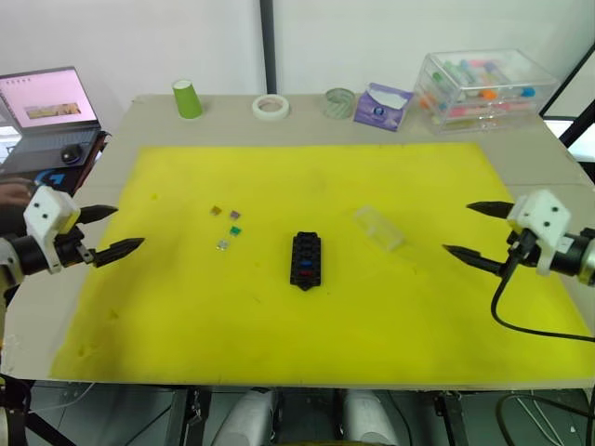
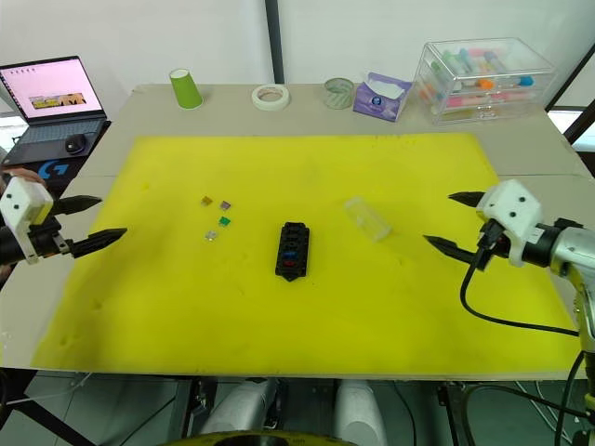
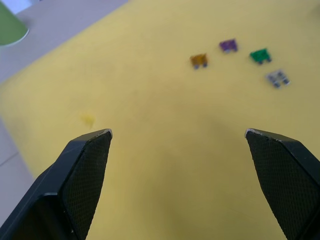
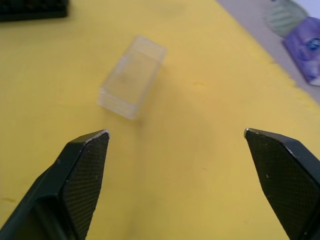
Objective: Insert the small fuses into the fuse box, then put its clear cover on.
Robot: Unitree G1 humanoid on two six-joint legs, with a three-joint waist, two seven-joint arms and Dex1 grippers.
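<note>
Left end effector (image 1: 118, 231): hovering released, empty, over the yellow mat (image 1: 186, 307). Four loose fuses (image 1: 228, 226) (amber, purple, green, grey) are lying ahead of its fingertips; fuse box (image 1: 306, 260) is sitting beyond them. Right end effector (image 1: 477, 229): released; clear cover (image 1: 378, 227) is lying ahead. Advice: approaching one fuse squarely, pinching its narrow plastic body, keeping its blades downward.

Both head eyes look down over the whole yellow mat (image 1: 372, 307); wrist cams sit low, close to it.
</note>
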